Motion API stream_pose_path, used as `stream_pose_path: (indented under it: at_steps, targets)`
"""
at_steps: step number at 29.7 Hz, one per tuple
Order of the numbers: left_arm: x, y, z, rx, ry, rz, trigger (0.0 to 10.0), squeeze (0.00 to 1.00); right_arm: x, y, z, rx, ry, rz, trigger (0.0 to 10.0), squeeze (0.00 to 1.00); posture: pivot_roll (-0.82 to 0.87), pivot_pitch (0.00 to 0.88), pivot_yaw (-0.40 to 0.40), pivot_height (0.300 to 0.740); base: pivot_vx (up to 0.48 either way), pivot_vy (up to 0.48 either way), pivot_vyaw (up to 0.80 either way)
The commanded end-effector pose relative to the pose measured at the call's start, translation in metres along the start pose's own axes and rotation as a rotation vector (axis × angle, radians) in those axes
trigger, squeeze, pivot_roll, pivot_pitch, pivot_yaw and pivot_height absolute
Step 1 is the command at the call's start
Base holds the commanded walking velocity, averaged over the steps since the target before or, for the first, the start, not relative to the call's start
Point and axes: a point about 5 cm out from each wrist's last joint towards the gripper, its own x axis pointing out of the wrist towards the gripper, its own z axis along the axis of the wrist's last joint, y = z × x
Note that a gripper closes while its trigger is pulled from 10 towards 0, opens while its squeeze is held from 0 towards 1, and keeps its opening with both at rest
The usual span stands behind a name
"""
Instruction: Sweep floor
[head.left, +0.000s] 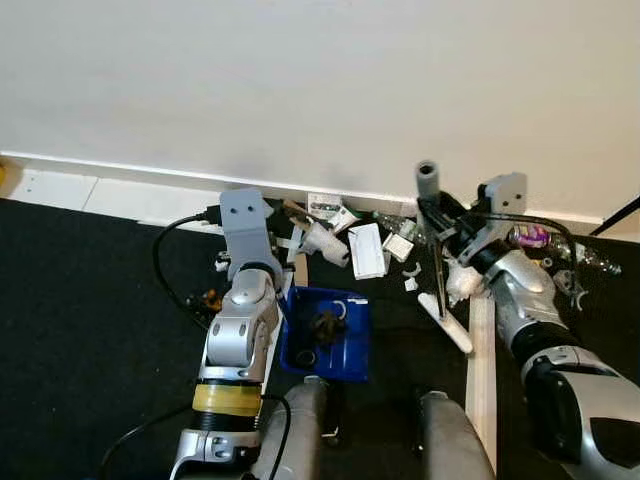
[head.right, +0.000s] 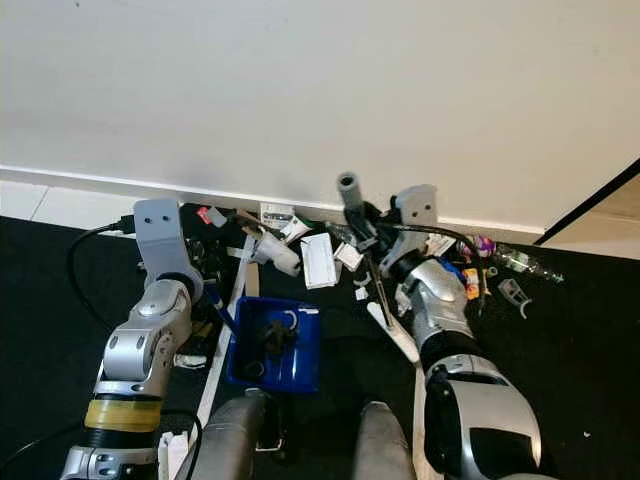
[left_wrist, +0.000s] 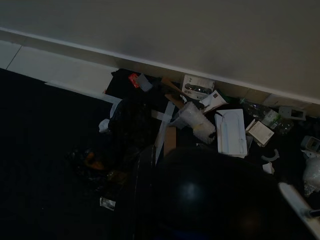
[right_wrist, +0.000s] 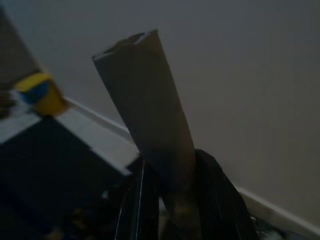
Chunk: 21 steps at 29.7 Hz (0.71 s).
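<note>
Beside the blue dustpan (head.left: 326, 333), right gripper (head.left: 437, 210) clamped on grey broom handle (head.left: 429, 180); left gripper (head.left: 285, 300) at dustpan, finger state unclear.

left arm (head.left: 240, 320) bent forward, right tool (head.left: 437, 212) clamped, arm raised

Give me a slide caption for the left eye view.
Right gripper holds a grey handle above wall-side litter; blue dustpan waits below.

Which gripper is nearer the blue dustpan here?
Left. The left gripper sits at the blue dustpan's left edge, apparently holding it. The right gripper is up by the wall, shut on the grey broom handle, well clear of the pan.
</note>
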Motion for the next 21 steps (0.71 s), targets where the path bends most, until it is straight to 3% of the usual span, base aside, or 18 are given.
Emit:
stream_pose_path:
  at_steps: [1, 7, 9, 21]
  targets:
    - [0.0, 0.006, -0.014, 0.027, 0.066, 0.015, 10.0, 0.0, 0.006, 0.016, -0.015, 0.127, 0.008, 0.063, 10.0, 0.0, 0.11, 0.265, 0.116, 0.74, 0.0, 0.0, 0.0]
    - [0.0, 0.004, -0.015, 0.028, 0.068, 0.015, 10.0, 0.0, 0.016, 0.029, -0.009, 0.164, -0.046, 0.138, 10.0, 0.0, 0.09, 0.266, 0.115, 0.74, 0.0, 0.0, 0.0]
    - [0.001, 0.003, -0.015, 0.028, 0.07, 0.014, 10.0, 0.0, 0.024, 0.036, 0.002, 0.195, -0.122, 0.18, 10.0, 0.0, 0.09, 0.267, 0.114, 0.74, 0.0, 0.0, 0.0]
    - [0.004, 0.001, -0.013, -0.034, 0.089, 0.018, 10.0, 0.0, 0.035, 0.04, 0.027, 0.267, -0.271, 0.183, 10.0, 0.0, 0.07, 0.263, 0.099, 0.74, 0.0, 0.0, 0.0]
